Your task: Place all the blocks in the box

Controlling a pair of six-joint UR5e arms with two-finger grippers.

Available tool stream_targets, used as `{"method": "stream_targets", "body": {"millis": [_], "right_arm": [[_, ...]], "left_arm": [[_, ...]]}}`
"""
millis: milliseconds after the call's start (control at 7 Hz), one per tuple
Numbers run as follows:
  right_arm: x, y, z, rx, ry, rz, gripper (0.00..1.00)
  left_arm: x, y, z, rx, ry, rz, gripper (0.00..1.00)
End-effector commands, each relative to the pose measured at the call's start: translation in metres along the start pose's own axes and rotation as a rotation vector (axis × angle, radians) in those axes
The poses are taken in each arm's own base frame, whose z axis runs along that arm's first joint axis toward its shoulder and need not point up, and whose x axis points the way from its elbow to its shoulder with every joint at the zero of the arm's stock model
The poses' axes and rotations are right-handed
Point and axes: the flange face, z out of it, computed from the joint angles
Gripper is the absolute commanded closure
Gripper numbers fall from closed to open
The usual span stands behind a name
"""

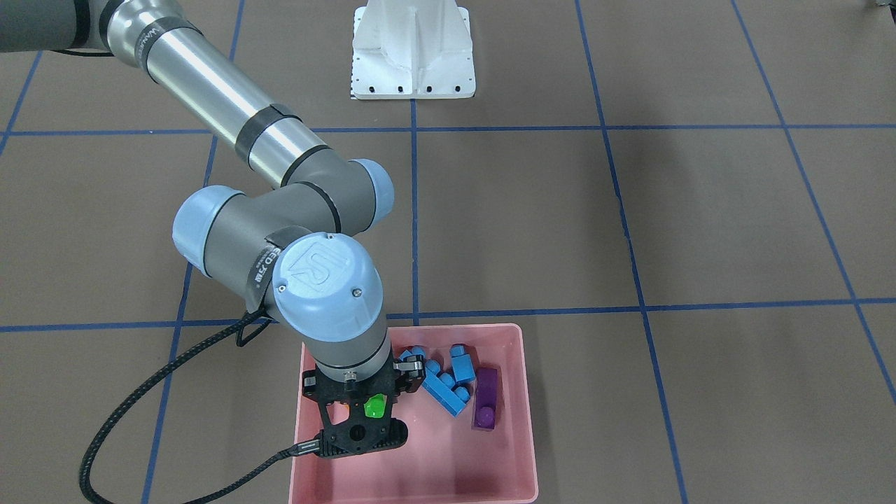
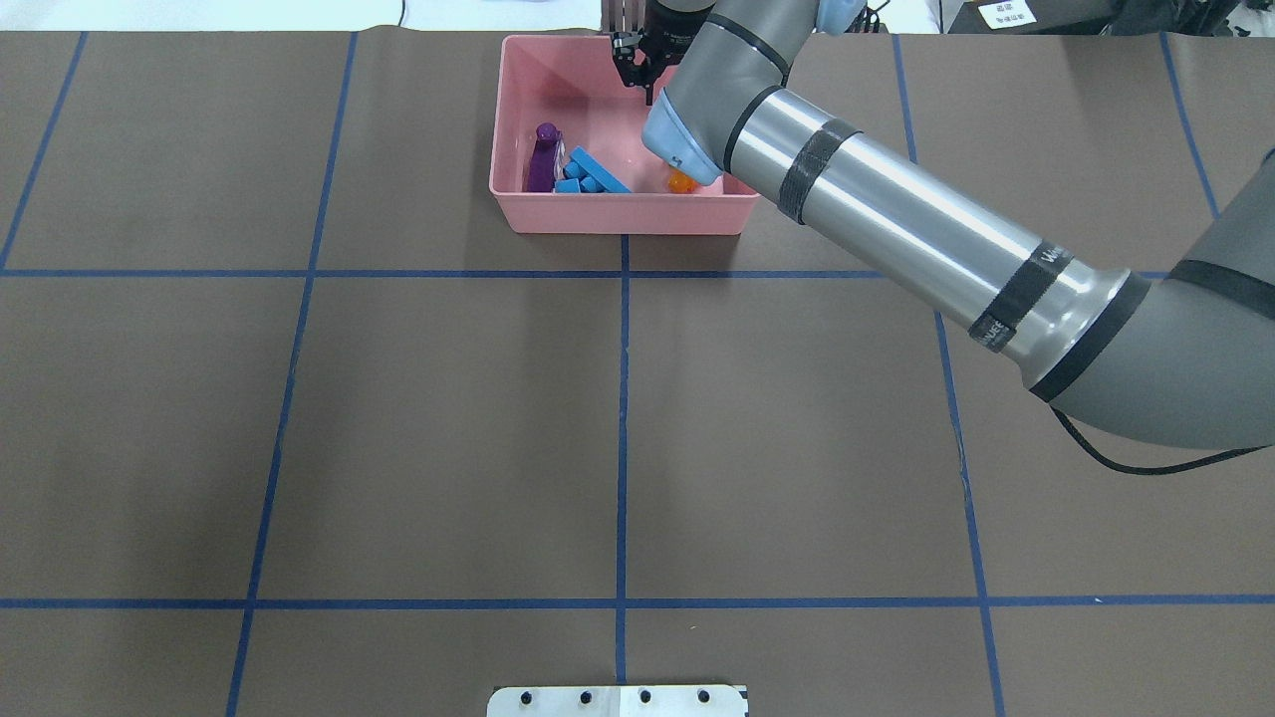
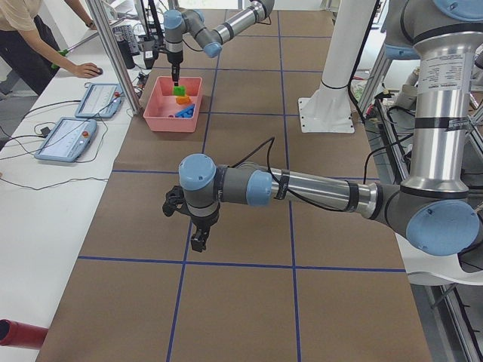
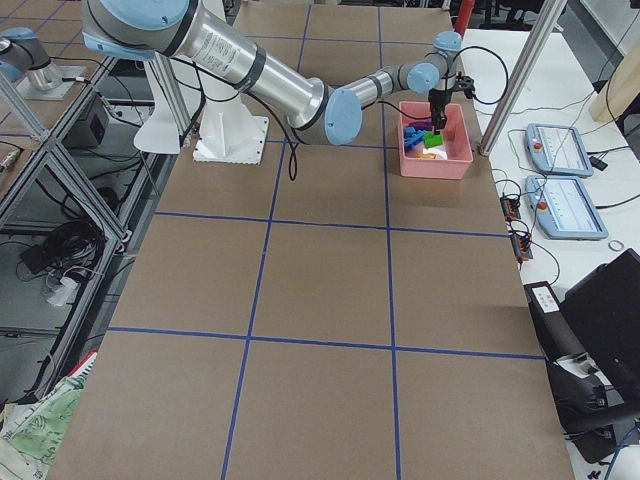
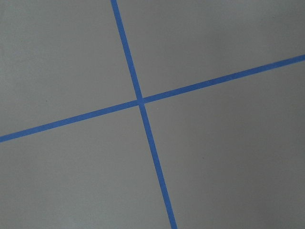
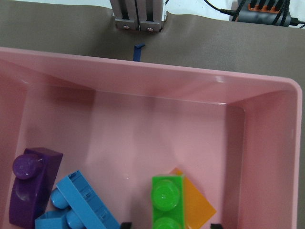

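The pink box (image 1: 528, 448) holds the bricks. The purple oblong (image 1: 486, 399), the long blue brick (image 1: 442, 392) and the small blue brick (image 1: 462, 360) lie together at one side. In the right wrist view the green brick (image 6: 167, 200) rests on the orange sloped brick (image 6: 195, 202), next to the purple brick (image 6: 31, 183) and the long blue one (image 6: 86, 202). My right gripper (image 6: 170, 225) hangs inside the box (image 6: 190, 76) right above the green brick, fingertips about half open and clear of it. My left gripper (image 3: 198, 240) hovers over bare table far from the box; I cannot tell its state.
The white robot base (image 1: 413, 52) stands at the table's near edge. Blue tape lines (image 5: 138, 100) cross the brown table. A metal post (image 6: 139, 14) stands just beyond the box's far wall. Tablets (image 3: 64, 138) and an operator's hand lie past that edge.
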Motion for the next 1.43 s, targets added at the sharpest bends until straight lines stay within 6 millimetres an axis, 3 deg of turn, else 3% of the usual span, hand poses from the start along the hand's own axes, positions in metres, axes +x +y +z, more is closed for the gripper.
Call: {"method": "stream_targets", "body": {"millis": [0, 286, 429, 571, 857, 1000, 1143, 1286], "right_arm": [[-0.001, 0.000, 0.000, 0.005, 0.005, 0.018, 0.00], [0.025, -0.021, -0.024, -0.006, -0.018, 0.044, 0.00], [0.054, -0.037, -0.046, -0.038, -0.049, 0.075, 0.00], [0.090, -0.034, -0.065, -0.047, -0.033, 0.062, 0.00], [0.199, 0.004, -0.091, -0.078, 0.016, -0.049, 0.00], [0.270, 0.026, -0.106, -0.081, 0.001, -0.081, 0.00], [0.358, 0.060, -0.121, -0.075, -0.035, -0.080, 0.00], [0.444, 0.108, -0.128, -0.066, -0.017, -0.063, 0.00]], "left_arm": [[0.000, -0.001, 0.000, 0.001, 0.001, 0.002, 0.00], [-0.010, 0.008, 0.009, -0.020, -0.006, -0.014, 0.00], [-0.013, 0.010, 0.011, -0.024, -0.004, -0.020, 0.00], [-0.012, 0.008, 0.010, -0.023, -0.002, -0.028, 0.00], [-0.014, 0.010, 0.009, -0.021, 0.000, -0.025, 0.00], [-0.016, 0.011, 0.011, -0.026, -0.005, -0.031, 0.00], [-0.016, 0.011, 0.010, -0.024, -0.006, -0.032, 0.00], [-0.016, 0.011, 0.010, -0.023, -0.004, -0.035, 0.00]]}}
